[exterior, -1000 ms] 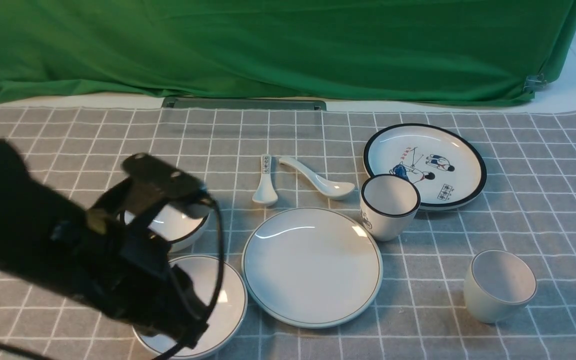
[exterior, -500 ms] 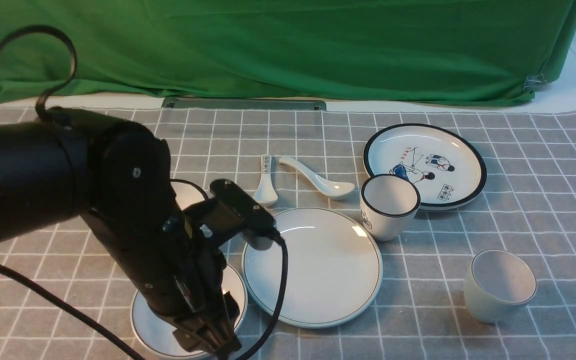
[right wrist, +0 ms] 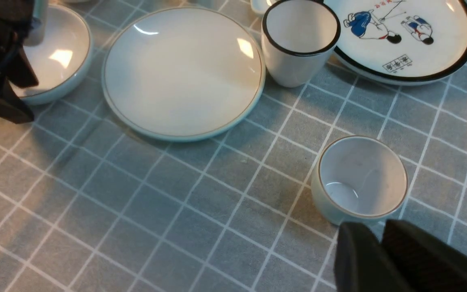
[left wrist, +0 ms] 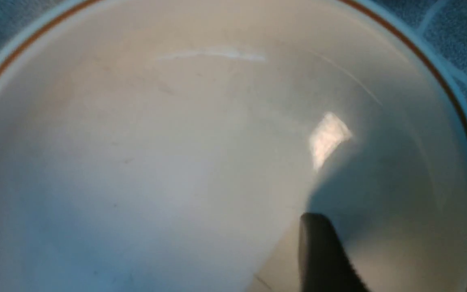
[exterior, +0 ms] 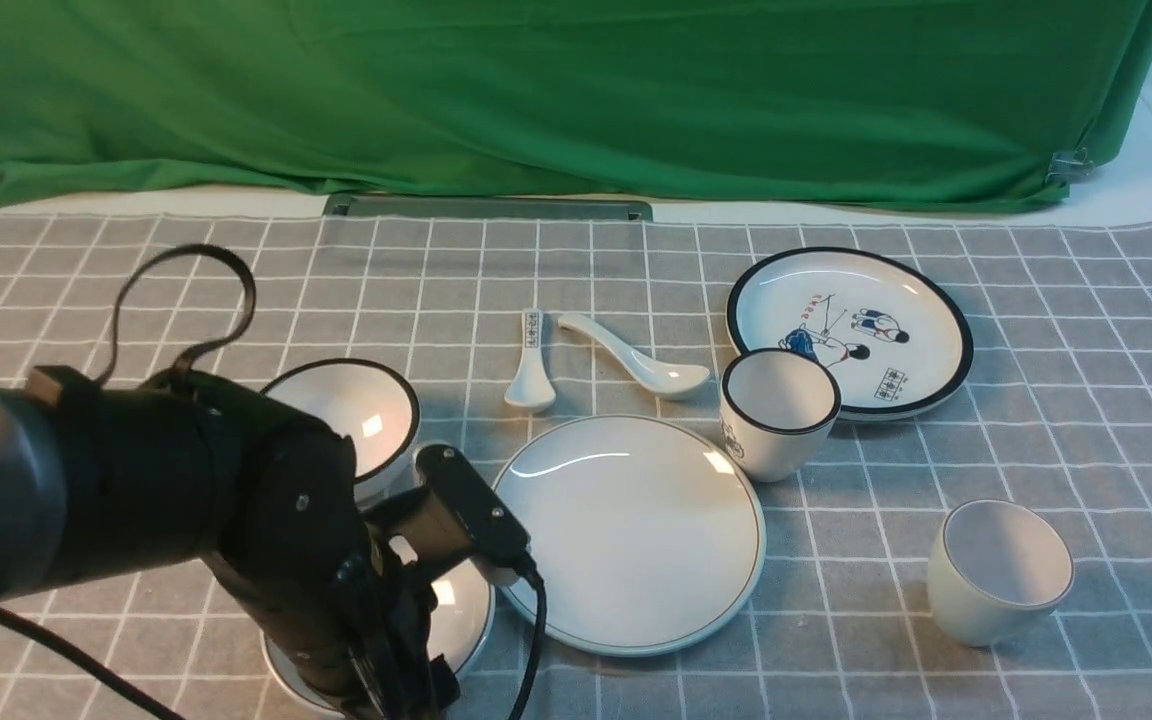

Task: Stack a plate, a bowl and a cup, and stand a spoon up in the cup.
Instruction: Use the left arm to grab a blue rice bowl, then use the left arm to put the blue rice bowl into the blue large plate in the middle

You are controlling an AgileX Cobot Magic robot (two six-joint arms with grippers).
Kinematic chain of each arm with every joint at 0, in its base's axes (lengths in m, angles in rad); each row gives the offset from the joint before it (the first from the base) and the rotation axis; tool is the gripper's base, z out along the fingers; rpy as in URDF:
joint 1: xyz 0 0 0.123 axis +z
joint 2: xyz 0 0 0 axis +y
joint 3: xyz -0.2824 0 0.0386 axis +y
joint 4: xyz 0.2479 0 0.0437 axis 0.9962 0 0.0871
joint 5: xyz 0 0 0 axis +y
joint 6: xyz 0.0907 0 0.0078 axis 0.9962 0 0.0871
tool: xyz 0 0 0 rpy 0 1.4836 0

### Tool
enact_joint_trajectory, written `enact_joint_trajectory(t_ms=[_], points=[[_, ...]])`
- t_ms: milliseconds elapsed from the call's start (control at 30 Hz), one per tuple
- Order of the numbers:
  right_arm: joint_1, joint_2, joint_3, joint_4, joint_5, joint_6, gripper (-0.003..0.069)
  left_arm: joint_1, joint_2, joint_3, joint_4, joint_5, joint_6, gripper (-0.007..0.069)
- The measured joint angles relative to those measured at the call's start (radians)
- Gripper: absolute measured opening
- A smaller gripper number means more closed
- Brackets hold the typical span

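Observation:
The shallow grey-rimmed bowl (exterior: 458,610) sits at the front left, mostly hidden under my left arm. My left gripper (left wrist: 399,239) is open and straddles the bowl's (left wrist: 176,142) rim: one finger (left wrist: 318,251) is inside and the other is just outside at the picture's edge. The plain white plate (exterior: 626,535) lies right of the bowl. At the front right the handleless cup (exterior: 1001,570) stands upright. The all-white spoon (exterior: 636,355) lies behind the plate. Just short of the cup (right wrist: 361,178), my right gripper (right wrist: 373,227) is shut and empty.
A black-rimmed bowl (exterior: 341,410) stands right behind my left arm. A black-rimmed cup (exterior: 776,410) and a cartoon plate (exterior: 851,330) are at the back right. A spoon with a printed handle (exterior: 531,365) lies beside the white spoon. Green cloth hangs behind the table.
My left arm has swung in and dropped low over the shallow bowl, and its jaws have opened. A sliver of the right gripper now shows at the front view's right edge.

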Motion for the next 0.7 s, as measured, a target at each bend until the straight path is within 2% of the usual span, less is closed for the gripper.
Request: enact_joint_trajectory(t_ms=[33,100,133,367,567,700], points=[[0.000,0.000,0.000,0.000,0.000,0.000,0.0129,0.000,-0.002,-0.002,-0.016,-0.002,0.005,0.0216],[0.000,0.000,0.000,-0.002,0.000,-0.004,0.0129,0.000,-0.021,-0.011,-0.028,0.003,0.012,0.0113],[0.000,0.000,0.000,-0.003,0.000,-0.005,0.0129,0.000,-0.033,-0.013,-0.029,0.011,0.013,0.0093],[0.000,0.001,0.000,-0.010,0.000,-0.008,0.0127,-0.045,-0.119,-0.057,-0.071,0.160,-0.007,0.0031],[0.000,0.001,0.000,-0.012,0.000,-0.008,0.0125,-0.110,-0.037,-0.328,-0.081,0.204,0.010,0.0028],[0.000,0.001,0.000,-0.012,0.004,-0.008,0.0125,-0.163,0.126,-0.501,-0.015,0.202,0.017,0.0028]])
